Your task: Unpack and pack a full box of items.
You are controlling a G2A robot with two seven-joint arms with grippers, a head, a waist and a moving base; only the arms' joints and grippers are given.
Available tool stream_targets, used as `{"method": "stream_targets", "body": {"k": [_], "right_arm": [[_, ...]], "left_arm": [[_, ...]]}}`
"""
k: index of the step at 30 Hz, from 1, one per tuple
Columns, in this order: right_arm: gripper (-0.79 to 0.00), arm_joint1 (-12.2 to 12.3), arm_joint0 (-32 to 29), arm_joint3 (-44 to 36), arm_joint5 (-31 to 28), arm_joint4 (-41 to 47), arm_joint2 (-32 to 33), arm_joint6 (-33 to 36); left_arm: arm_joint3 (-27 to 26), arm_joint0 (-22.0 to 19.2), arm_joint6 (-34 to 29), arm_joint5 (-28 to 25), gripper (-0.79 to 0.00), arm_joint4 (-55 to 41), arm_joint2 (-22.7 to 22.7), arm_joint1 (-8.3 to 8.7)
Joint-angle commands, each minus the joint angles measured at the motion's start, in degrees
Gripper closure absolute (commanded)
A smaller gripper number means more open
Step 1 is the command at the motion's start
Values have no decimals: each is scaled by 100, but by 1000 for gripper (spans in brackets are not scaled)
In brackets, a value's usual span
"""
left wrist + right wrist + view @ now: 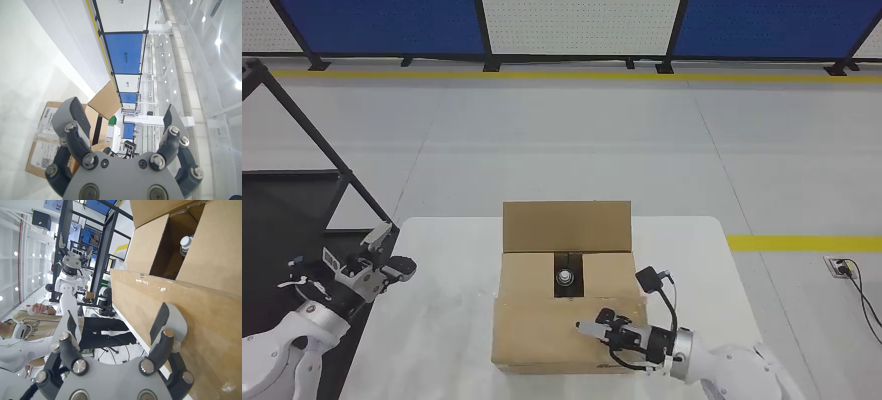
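Note:
A brown cardboard box stands in the middle of the white table. Its back flap stands up and the side flaps lie nearly flat, leaving a narrow gap. In that gap a white-capped item shows, the same white-capped item as in the right wrist view. My right gripper is open at the box's near top edge, one finger lying against the cardboard. My left gripper hangs open and empty over the table's left edge, apart from the box; its fingers hold nothing.
A black metal rack stands just left of the table, close to the left arm. Bare tabletop lies on both sides of the box. Blue and white partition panels line the far side of the floor.

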Motion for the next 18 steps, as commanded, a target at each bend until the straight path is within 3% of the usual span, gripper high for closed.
{"method": "stream_targets", "body": {"k": [1,6,9,14,18], "right_arm": [[-785,11,-41,-59,-24,11,30,34],[-785,30,-118,-198,-133,-19,28,119],[-785,29,-81,-195,-112,-26,-2,91],[-785,9,121,-156,17,28,-106,73],[-785,15,132,-222,63,3,-121,98]], "left_arm": [[-1,-1,2,-3,-785,-2,1,-1],[-1,-1,2,-3,-785,-2,1,-1],[99,-77,313,-151,-785,8,71,-16],[657,-843,271,-209,-785,48,512,-14],[1219,-1532,-334,-329,-785,209,902,14]]}}
